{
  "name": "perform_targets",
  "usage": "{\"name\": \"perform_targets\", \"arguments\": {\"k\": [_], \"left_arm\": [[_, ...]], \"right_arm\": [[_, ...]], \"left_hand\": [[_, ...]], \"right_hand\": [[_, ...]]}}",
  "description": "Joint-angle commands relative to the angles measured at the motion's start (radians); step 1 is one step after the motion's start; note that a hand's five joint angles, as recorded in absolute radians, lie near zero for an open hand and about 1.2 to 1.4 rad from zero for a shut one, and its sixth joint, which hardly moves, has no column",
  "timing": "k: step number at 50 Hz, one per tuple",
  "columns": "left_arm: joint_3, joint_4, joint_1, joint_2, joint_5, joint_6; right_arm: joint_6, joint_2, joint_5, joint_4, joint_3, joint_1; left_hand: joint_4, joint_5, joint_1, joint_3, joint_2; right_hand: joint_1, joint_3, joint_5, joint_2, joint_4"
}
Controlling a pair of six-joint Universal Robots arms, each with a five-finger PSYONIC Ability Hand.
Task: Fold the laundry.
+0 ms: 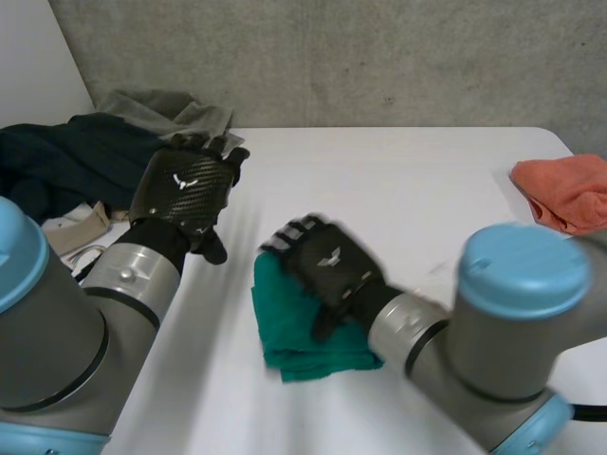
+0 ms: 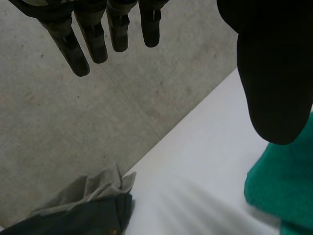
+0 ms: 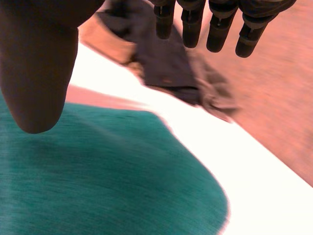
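1. Head view: the folded green cloth (image 1: 303, 332) lies on the white table (image 1: 398, 180), towards its near side. The right hand (image 1: 327, 265) sits over the cloth's far part. The left hand (image 1: 185, 190) hangs above the table, left of the cloth and apart from it. A heap of dark clothes (image 1: 57, 161) with a grey garment (image 1: 166, 106) lies at the far left, and an orange cloth (image 1: 569, 190) at the right edge.
2. Left wrist view: the left hand's fingers (image 2: 78, 49) are straight, well apart from the thumb, holding nothing. The green cloth lies beside the thumb.
3. Right wrist view: the right hand's fingers (image 3: 190, 27) are straight, thumb apart, clasping nothing. The green cloth lies under the palm; I cannot tell whether they touch.
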Motion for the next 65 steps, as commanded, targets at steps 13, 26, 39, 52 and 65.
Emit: {"name": "perform_targets", "arguments": {"k": [13, 26, 39, 52, 65], "left_arm": [[0.221, -0.178, -0.135, -0.4, 0.022, -0.27], [0.256, -0.267, -0.149, -0.493, -0.112, -0.164], [0.289, -0.241, -0.152, -0.259, -0.011, -0.135], [0.282, -0.238, -0.069, -0.176, 0.434, -0.134], [0.279, -0.238, -0.054, -0.182, 0.525, -0.135]], "right_arm": [[0.246, 0.227, -0.047, 0.306, -0.219, -0.181], [0.033, 0.237, 0.103, 0.242, -0.206, -0.176], [0.017, -0.082, 0.106, -0.018, 0.1, -0.162], [0.011, -0.073, 0.014, -0.274, 0.365, -0.049], [-0.148, 0.115, 0.019, -0.377, 0.31, -0.024]], "left_hand": [[0.034, 0.013, 0.042, 0.026, 0.032], [0.025, 0.004, 0.034, 0.018, 0.023], [-0.029, -0.05, -0.02, -0.036, -0.03], [-0.016, -0.037, -0.008, -0.023, -0.018], [-0.013, -0.034, -0.005, -0.021, -0.015]], "right_hand": [[-0.06, -0.043, -0.045, -0.037, -0.043], [-0.006, 0.012, 0.009, 0.017, 0.011], [-0.02, -0.003, -0.006, 0.002, -0.003], [-0.012, 0.006, 0.003, 0.011, 0.005], [0.064, 0.082, 0.079, 0.087, 0.081]]}}
